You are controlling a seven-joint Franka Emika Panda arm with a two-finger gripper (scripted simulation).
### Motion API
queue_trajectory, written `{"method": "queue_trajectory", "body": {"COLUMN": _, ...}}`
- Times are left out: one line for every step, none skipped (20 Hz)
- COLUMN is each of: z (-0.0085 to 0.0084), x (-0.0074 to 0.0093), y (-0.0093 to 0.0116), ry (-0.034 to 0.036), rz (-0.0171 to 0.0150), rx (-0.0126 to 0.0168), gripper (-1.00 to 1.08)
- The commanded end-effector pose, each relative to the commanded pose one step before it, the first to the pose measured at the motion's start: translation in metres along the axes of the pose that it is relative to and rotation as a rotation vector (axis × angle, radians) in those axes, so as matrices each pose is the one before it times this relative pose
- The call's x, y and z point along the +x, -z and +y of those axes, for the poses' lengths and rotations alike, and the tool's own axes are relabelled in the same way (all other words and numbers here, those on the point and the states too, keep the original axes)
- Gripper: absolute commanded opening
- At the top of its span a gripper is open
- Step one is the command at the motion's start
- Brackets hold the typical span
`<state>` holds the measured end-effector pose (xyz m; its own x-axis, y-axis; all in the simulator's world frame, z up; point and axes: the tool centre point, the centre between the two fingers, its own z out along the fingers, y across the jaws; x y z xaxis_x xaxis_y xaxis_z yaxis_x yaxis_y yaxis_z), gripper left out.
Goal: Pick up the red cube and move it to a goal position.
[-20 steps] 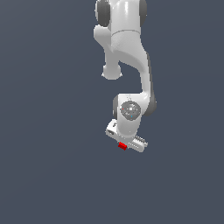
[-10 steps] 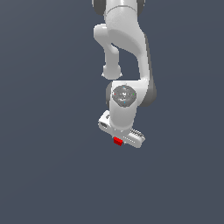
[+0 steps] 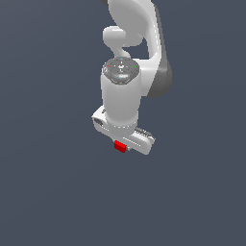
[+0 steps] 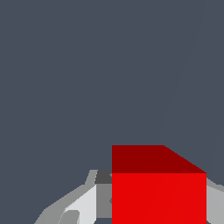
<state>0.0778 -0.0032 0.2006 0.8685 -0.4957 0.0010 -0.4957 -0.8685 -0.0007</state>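
Cube status: red cube [image 3: 119,146] sits between the fingers of the gripper [image 3: 123,144], clamped and, as far as I can judge, lifted clear of the ground. Wrist view confirms it: red cube [image 4: 158,192] fills the space between the fingers [image 4: 83,203]. Main risk: slip. Contact area looks small, so a fast swing or hard stop could shear it out of the pinch. No goal marker visible, so overshoot can't be ruled out. No containers in either view.
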Motion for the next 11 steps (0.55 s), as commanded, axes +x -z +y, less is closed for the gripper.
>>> {"method": "queue_trajectory", "body": {"z": 0.00464, "x": 0.00494, "y": 0.01768, "ry": 0.00068, "rz": -0.00110, "rx": -0.00067, "gripper": -1.00}}
{"method": "queue_trajectory", "body": {"z": 0.00136, "x": 0.00177, "y": 0.00543, "ry": 0.00000, "rz": 0.00000, "rx": 0.00000, "gripper": -1.00}}
{"method": "queue_trajectory", "body": {"z": 0.00118, "x": 0.00160, "y": 0.00478, "ry": 0.00000, "rz": 0.00000, "rx": 0.00000, "gripper": -1.00}}
{"method": "queue_trajectory", "body": {"z": 0.00101, "x": 0.00142, "y": 0.00416, "ry": 0.00000, "rz": 0.00000, "rx": 0.00000, "gripper": -1.00}}
{"method": "queue_trajectory", "body": {"z": 0.00085, "x": 0.00124, "y": 0.00355, "ry": 0.00000, "rz": 0.00000, "rx": 0.00000, "gripper": -1.00}}
{"method": "queue_trajectory", "body": {"z": 0.00070, "x": 0.00106, "y": 0.00297, "ry": 0.00000, "rz": 0.00000, "rx": 0.00000, "gripper": -1.00}}
{"method": "queue_trajectory", "body": {"z": 0.00056, "x": 0.00087, "y": 0.00240, "ry": 0.00000, "rz": 0.00000, "rx": 0.00000, "gripper": -1.00}}
{"method": "queue_trajectory", "body": {"z": 0.00043, "x": 0.00068, "y": 0.00185, "ry": 0.00000, "rz": 0.00000, "rx": 0.00000, "gripper": -1.00}}
{"method": "queue_trajectory", "body": {"z": 0.00000, "x": 0.00031, "y": 0.00135, "ry": 0.00041, "rz": 0.00017, "rx": -0.00019, "gripper": -1.00}}
{"method": "queue_trajectory", "body": {"z": 0.00018, "x": 0.00030, "y": 0.00078, "ry": 0.00000, "rz": 0.00000, "rx": 0.00000, "gripper": -1.00}}
{"method": "queue_trajectory", "body": {"z": 0.00006, "x": 0.00010, "y": 0.00026, "ry": 0.00000, "rz": 0.00000, "rx": 0.00000, "gripper": -1.00}}
